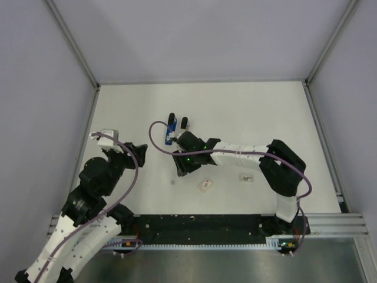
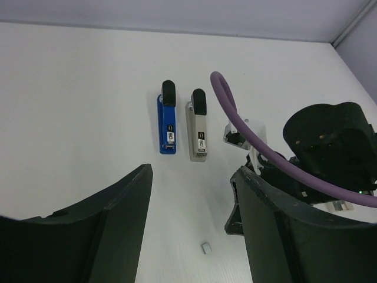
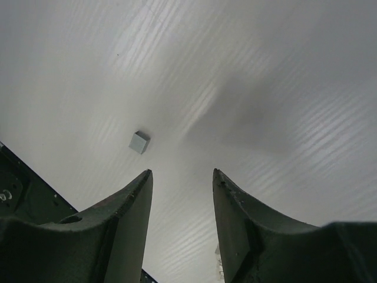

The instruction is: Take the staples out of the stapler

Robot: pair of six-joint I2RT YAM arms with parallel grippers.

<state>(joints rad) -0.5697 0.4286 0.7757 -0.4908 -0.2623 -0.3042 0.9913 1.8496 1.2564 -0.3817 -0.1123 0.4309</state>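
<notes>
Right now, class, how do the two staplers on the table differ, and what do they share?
The blue stapler has a blue body; the grey stapler a pale grey one. In the left wrist view the blue stapler lies left, the grey stapler nearer the purple cable. Both lie parallel, apart, with a black far end and a label.

Two arms, white links and black joints.
The left arm (image 1: 94, 177) and right arm (image 1: 235, 157) each carry a looping purple cable (image 2: 235, 112). Small green lights (image 1: 187, 158) glow on the right wrist. The fingers (image 3: 115, 230) are matte black, broad, and curve to blunt tips.
</notes>
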